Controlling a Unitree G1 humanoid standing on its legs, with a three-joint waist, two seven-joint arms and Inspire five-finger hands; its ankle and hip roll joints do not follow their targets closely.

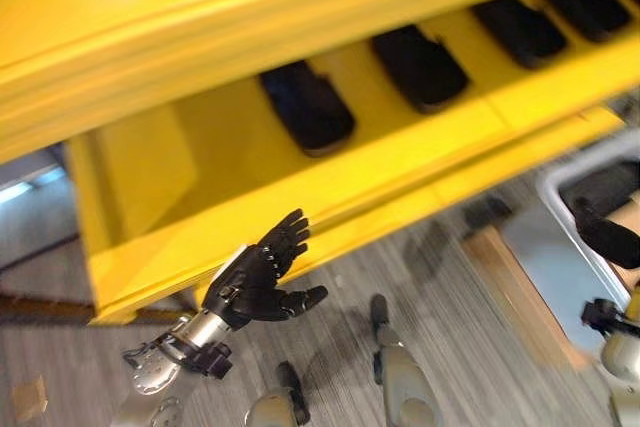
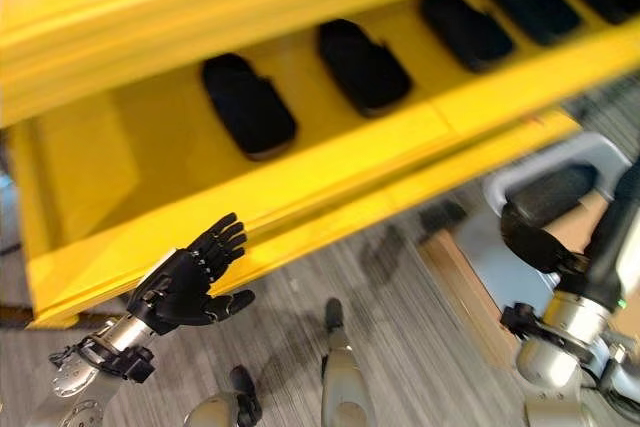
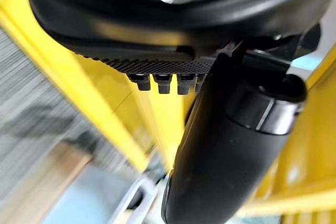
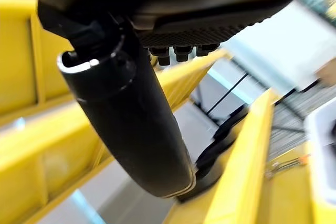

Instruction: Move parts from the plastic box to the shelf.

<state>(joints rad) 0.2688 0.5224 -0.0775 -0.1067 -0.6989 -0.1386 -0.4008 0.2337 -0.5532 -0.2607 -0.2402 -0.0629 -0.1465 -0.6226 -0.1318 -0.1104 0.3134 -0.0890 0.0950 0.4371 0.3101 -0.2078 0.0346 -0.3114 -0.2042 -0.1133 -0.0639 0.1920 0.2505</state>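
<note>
We see the yellow shelf [image 1: 330, 162] spanning the view, a row of black parts [image 2: 248, 105] lying along its tier. Lower right, the pale plastic box [image 2: 520, 182] holds another dark part [image 2: 553, 194]. Our left hand [image 1: 262, 277] hovers open-fingered before the shelf's front edge, empty; our right hand [image 2: 535, 239] reaches by the box, its grip unclear to us.

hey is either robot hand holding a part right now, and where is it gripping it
The left hand is open and holds nothing, below the yellow shelf. The right hand is by the plastic box; whether it grips a part cannot be told.
</note>
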